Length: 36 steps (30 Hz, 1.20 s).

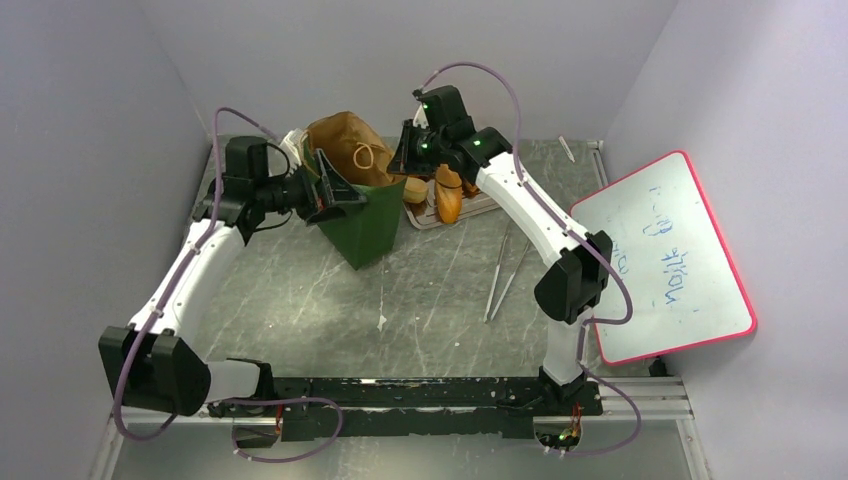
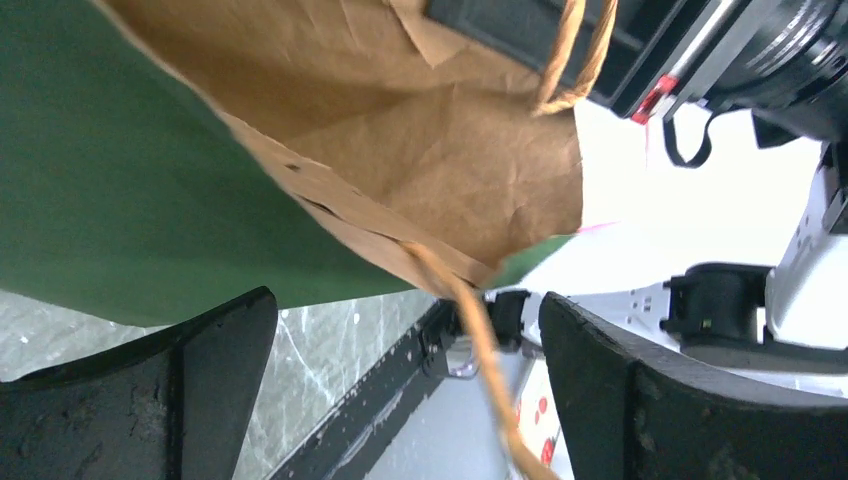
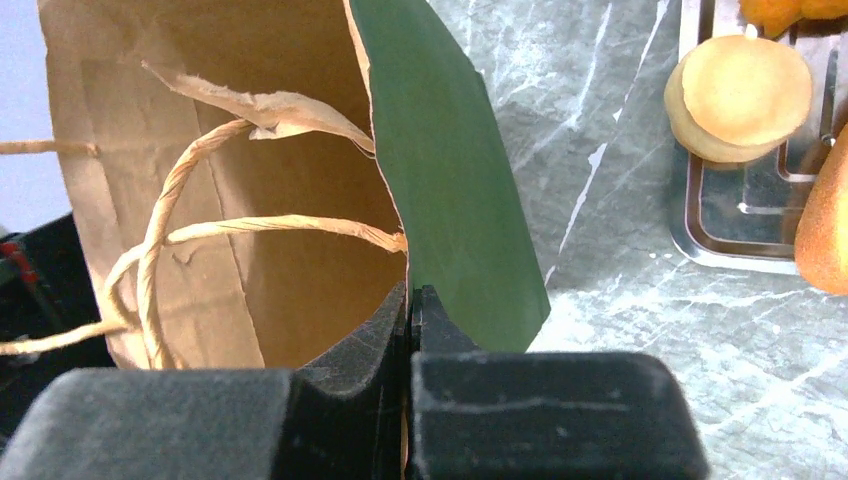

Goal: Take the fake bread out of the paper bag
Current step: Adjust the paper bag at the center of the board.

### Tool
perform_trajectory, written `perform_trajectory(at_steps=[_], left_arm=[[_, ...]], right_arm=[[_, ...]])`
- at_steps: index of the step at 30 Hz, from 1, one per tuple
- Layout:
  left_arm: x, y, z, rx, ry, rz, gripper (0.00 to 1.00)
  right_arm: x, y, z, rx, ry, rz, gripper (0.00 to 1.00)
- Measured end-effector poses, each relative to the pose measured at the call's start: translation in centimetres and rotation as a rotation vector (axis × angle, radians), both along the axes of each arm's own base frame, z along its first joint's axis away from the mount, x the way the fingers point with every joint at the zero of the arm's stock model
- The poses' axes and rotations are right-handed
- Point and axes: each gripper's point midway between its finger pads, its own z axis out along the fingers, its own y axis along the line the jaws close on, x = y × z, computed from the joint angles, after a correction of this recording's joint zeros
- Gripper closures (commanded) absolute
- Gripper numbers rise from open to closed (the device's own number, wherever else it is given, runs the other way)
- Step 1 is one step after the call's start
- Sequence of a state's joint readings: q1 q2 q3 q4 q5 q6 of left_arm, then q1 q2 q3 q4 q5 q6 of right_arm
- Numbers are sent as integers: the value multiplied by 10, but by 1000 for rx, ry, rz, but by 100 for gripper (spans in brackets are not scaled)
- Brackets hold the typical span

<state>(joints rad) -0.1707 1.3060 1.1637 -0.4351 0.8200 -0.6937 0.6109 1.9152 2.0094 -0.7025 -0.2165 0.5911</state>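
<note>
The dark green paper bag (image 1: 368, 222) stands tilted at the back of the table, its brown mouth facing up. My right gripper (image 1: 402, 166) is shut on the bag's right rim; in the right wrist view the green wall (image 3: 450, 200) runs into the closed jaws (image 3: 410, 297). My left gripper (image 1: 335, 196) is open at the bag's left side, and a cord handle (image 2: 482, 345) hangs between its fingers (image 2: 215, 370). Fake bread (image 1: 449, 200) lies on the metal tray (image 1: 424, 220), including a pale round bun (image 3: 745, 95). What the bag's depth holds is hidden.
A red-framed whiteboard (image 1: 665, 255) leans at the right. Two thin metal rods (image 1: 505, 270) lie on the table in front of the tray. A white part of my left gripper's wrist is beside the bag. Grey walls close in the back and both sides.
</note>
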Motion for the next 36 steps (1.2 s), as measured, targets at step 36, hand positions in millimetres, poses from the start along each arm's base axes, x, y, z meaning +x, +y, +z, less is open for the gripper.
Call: perform_trajectory(at_steps=[36], left_arm=[[-7, 140, 48, -83, -190, 1042, 34]], right_arm=[[-23, 13, -37, -41, 34, -178, 100]])
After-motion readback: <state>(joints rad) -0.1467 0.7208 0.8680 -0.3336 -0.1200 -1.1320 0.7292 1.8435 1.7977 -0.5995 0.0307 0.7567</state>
